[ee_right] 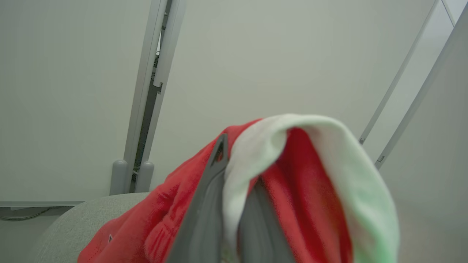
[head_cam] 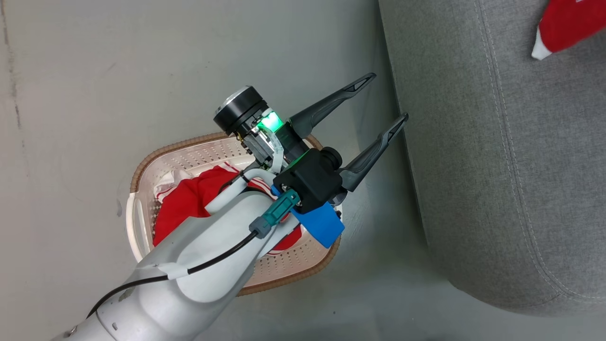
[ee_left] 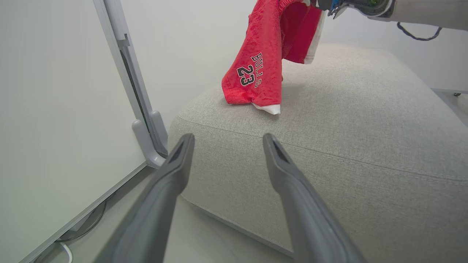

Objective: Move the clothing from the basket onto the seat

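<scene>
In the head view my left gripper (head_cam: 389,97) stands open above the floor between the basket (head_cam: 137,222) and the seat (head_cam: 478,156), nothing between its fingers. More red clothing (head_cam: 184,203) lies in the basket, partly hidden by my left forearm. In the right wrist view my right gripper (ee_right: 236,171) is shut on a red garment's white trim (ee_right: 310,135). The left wrist view shows that red garment (ee_left: 261,69), printed with letters and numbers, hanging from my right gripper with its lower edge touching the seat (ee_left: 365,128). A corner of it shows at the head view's top right (head_cam: 563,26).
A pale wall panel with a grey post and foot (ee_left: 146,135) stands left of the seat. Grey floor (head_cam: 189,61) surrounds the basket. A cable (ee_left: 73,233) runs along the floor under the panel.
</scene>
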`<state>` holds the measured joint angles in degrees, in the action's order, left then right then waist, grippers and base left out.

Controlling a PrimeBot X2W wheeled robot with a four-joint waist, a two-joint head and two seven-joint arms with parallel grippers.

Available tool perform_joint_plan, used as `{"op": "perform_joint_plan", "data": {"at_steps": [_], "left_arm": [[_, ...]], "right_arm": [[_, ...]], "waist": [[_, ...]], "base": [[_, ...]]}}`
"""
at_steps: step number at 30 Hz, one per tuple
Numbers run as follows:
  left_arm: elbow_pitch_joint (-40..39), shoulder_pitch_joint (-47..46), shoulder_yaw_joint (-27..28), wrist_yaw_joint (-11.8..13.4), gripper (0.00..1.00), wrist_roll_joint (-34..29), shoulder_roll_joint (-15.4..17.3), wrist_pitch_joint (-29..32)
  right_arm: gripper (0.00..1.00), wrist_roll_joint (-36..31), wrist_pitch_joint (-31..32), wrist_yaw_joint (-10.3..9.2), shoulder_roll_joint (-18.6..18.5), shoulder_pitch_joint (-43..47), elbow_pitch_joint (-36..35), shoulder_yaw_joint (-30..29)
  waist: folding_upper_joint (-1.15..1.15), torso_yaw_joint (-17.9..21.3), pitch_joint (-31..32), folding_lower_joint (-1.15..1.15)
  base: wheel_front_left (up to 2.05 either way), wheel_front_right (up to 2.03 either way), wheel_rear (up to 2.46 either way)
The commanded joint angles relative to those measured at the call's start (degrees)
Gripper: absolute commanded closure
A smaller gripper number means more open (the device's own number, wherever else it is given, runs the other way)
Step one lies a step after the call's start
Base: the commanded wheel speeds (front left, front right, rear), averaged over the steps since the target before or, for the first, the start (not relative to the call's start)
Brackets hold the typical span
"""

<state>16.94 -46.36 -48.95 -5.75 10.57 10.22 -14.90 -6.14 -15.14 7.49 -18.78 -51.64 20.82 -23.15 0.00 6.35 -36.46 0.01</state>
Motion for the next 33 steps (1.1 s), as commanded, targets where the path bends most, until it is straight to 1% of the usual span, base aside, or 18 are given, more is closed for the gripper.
{"op": "perform_joint_plan", "data": {"at_steps": [1,7,14,15,16,17,20,24,33], "left_arm": [[0.0,-1.0,0.1,0.3,0.0,-0.1,0.1,-0.3],[0.0,-1.0,0.2,0.3,0.0,0.2,0.4,-0.3],[0.0,-1.1,0.1,0.4,0.0,0.4,0.3,-0.3],[0.0,-1.1,0.2,0.4,0.0,0.4,0.3,-0.4],[0.0,-1.0,0.2,0.4,0.0,0.4,0.2,-0.4],[0.1,-0.8,0.2,0.4,0.0,0.4,0.1,-0.4],[0.1,-0.1,0.4,0.6,0.0,0.5,-0.2,-0.4],[-0.1,1.0,1.0,0.9,0.0,0.9,-0.6,-0.4],[-0.1,4.6,3.6,1.7,0.0,1.9,-0.7,-0.4]], "right_arm": [[1.0,0.6,0.0,0.01,0.2,0.9,2.2,-0.6],[1.0,1.5,0.0,0.01,0.3,2.7,11.0,-1.4],[1.0,1.7,0.0,0.01,0.5,1.6,18.6,-1.3],[0.72,1.8,0.0,0.01,0.4,1.4,19.3,-1.4],[0.42,1.9,0.0,0.01,0.3,1.4,19.8,-1.5],[0.0,2.0,0.0,0.01,0.6,1.5,20.0,-1.6],[0.0,2.4,0.0,0.01,0.5,3.1,19.2,-1.9],[0.0,3.3,0.0,0.01,2.0,7.5,16.1,-3.3],[0.0,4.9,0.0,0.01,6.5,21.8,6.4,-4.8]], "waist": [[0.0,-0.1,-0.1,-0.01],[0.0,-0.3,-0.4,-0.01],[0.0,-0.6,-0.4,-0.01],[0.0,-0.6,-0.3,-0.01],[0.0,-0.7,-0.1,-0.01],[0.0,-0.7,0.2,-0.01],[0.0,-0.8,1.2,-0.01],[0.0,-0.7,3.3,-0.01],[0.0,-0.9,9.2,-0.01]], "base": [[0.0,0.0,0.0],[0.0,0.0,0.0],[0.0,0.0,0.0],[0.0,0.0,0.0],[0.0,0.0,0.0],[0.0,0.0,0.0],[0.0,0.0,0.0],[0.0,0.0,0.0],[0.0,0.0,0.0]]}}
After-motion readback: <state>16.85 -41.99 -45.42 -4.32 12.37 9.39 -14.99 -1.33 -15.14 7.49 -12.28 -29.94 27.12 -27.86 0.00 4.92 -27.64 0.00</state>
